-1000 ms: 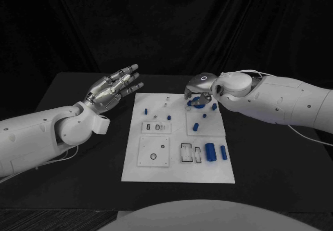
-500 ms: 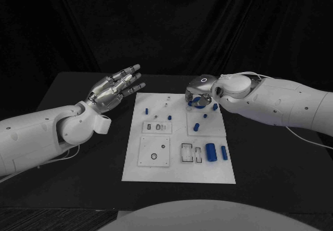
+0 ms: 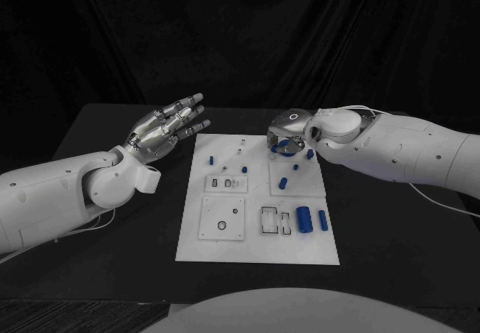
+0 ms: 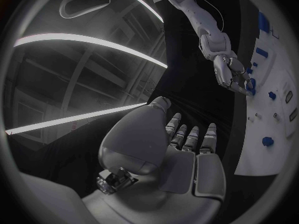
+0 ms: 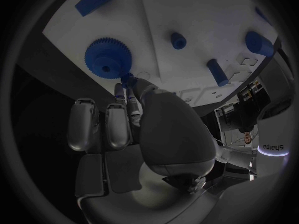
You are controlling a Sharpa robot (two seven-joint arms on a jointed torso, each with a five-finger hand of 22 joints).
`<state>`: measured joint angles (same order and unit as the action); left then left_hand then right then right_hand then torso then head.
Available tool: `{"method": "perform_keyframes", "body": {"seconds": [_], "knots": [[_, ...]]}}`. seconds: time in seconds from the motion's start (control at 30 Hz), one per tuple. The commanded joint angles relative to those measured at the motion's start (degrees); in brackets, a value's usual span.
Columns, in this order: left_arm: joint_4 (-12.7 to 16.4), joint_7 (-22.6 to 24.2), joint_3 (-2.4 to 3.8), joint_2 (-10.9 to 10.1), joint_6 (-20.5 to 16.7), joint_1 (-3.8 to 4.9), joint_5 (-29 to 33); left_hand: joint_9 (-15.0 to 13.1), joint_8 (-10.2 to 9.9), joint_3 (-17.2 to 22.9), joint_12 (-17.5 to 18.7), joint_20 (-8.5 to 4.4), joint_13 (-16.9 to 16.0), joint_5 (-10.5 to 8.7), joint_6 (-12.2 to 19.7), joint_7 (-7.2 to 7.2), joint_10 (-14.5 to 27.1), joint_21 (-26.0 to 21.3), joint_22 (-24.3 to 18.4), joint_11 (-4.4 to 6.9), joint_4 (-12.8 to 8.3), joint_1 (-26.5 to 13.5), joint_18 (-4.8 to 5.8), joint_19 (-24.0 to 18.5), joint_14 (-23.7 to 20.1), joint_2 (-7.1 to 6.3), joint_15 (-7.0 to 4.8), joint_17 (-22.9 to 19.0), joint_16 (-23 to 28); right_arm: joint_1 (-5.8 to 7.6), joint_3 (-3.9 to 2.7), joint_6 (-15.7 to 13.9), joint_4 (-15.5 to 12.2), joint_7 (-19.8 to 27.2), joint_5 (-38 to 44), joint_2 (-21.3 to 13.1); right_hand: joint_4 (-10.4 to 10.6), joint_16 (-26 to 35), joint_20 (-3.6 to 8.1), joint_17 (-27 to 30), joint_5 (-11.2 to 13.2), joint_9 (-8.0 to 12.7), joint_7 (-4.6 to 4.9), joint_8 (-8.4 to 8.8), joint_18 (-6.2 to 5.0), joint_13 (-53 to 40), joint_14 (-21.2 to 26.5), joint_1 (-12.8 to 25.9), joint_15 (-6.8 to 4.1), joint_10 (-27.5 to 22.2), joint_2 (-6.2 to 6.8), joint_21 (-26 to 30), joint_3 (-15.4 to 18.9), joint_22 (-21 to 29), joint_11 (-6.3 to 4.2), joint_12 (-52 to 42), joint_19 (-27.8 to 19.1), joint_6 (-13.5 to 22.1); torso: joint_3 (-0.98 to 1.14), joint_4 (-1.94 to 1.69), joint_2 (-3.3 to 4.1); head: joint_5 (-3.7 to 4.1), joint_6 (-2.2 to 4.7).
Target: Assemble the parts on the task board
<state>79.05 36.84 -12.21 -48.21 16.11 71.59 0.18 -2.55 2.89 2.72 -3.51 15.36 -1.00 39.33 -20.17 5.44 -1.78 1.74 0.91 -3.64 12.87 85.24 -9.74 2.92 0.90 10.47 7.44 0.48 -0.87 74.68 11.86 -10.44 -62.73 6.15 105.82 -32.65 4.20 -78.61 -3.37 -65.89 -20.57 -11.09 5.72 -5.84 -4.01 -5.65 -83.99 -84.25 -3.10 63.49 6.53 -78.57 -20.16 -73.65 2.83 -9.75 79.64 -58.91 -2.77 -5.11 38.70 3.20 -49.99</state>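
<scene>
The white task board (image 3: 258, 229) lies mid-table with blue parts on it. My right hand (image 3: 287, 139) hovers low over its far right corner, above a blue gear (image 5: 107, 60) that lies flat on the board. Thumb and a fingertip (image 5: 127, 87) meet at the gear's rim and pinch a small blue part (image 5: 126, 77); I cannot tell whether this part is separate from the gear. The left wrist view also shows the right hand (image 4: 231, 74), with blue at its fingertips. My left hand (image 3: 160, 132) is raised left of the board, fingers spread and holding nothing.
Two blue cylinders (image 3: 303, 216) (image 3: 322, 220) lie near the board's right edge beside empty slots (image 3: 270, 220). Smaller blue pegs (image 3: 283, 184) (image 3: 211, 160) stand mid-board. Black table (image 3: 400, 236) surrounds the board.
The right arm has eased slightly toward the board's middle, with the hand staying over the gear. The left hand has not moved.
</scene>
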Motion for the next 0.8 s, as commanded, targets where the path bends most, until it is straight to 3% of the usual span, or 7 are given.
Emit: {"method": "perform_keyframes", "body": {"seconds": [0.03, 0.53, 0.8], "knots": [[0.07, 0.51, 0.05, 0.07, 0.84, 0.09, 0.07, -0.05, 0.28, 0.13, -0.26, 0.31, -0.09, 0.19, -0.34, 0.1, 0.03, -0.21, 0.06, -0.34, -0.28, 0.65, -0.62, -0.08, 0.08, 0.09, 0.43, 0.06, -0.32, -0.26, 0.0, -0.89, -0.04, 0.95, -0.28, -0.1, -0.35, -0.34, -0.01, -0.42, -0.01, -0.12, 0.14, -0.19, -0.14, -0.08, -0.47, -0.94, 0.19, 1.3, -0.1, -0.31, -0.72, -0.37, -0.01, -0.28, 0.55, -0.56, 0.0, -0.06, 0.01, 0.27, -0.01], [-0.05, 0.38, 0.05, -0.05, 0.69, 0.08, 0.07, -0.1, 0.4, 0.36, -0.77, 0.34, -0.21, 0.23, -0.74, 0.33, -0.28, -0.19, 0.08, -0.67, -0.47, 0.62, -0.63, -0.03, 0.25, 0.08, 0.43, 0.13, -0.51, -0.08, 0.0, -4.42, -2.1, 2.81, -3.24, -0.67, -1.21, -0.57, -0.16, -1.0, 1.12, -0.6, 0.36, -0.82, -0.04, 0.02, -0.58, -1.18, 0.34, 3.31, -0.18, -0.59, -1.29, -1.02, 0.03, -0.39, 0.7, -2.38, -0.01, 0.0, -0.02, -0.06, -0.01], [0.13, 0.24, 0.05, -0.27, -1.22, 0.08, 0.07, -0.15, 0.57, 0.66, -1.41, 0.58, -0.34, 0.43, -1.21, 0.73, -0.68, -0.18, 0.09, -1.23, -0.61, 0.44, -0.6, 0.02, 0.39, -0.03, 0.43, 0.18, -0.68, 1.43, -0.01, -6.2, -2.91, 3.25, -3.62, 0.03, -1.19, -0.63, -0.19, -1.14, 1.27, -0.65, 0.43, -0.87, 0.0, 0.06, -0.61, -1.02, 0.37, 3.48, -0.11, -0.69, -1.22, -1.2, 0.08, -0.34, 0.78, -2.56, -0.06, 0.04, 0.0, -0.42, -0.01]]}}
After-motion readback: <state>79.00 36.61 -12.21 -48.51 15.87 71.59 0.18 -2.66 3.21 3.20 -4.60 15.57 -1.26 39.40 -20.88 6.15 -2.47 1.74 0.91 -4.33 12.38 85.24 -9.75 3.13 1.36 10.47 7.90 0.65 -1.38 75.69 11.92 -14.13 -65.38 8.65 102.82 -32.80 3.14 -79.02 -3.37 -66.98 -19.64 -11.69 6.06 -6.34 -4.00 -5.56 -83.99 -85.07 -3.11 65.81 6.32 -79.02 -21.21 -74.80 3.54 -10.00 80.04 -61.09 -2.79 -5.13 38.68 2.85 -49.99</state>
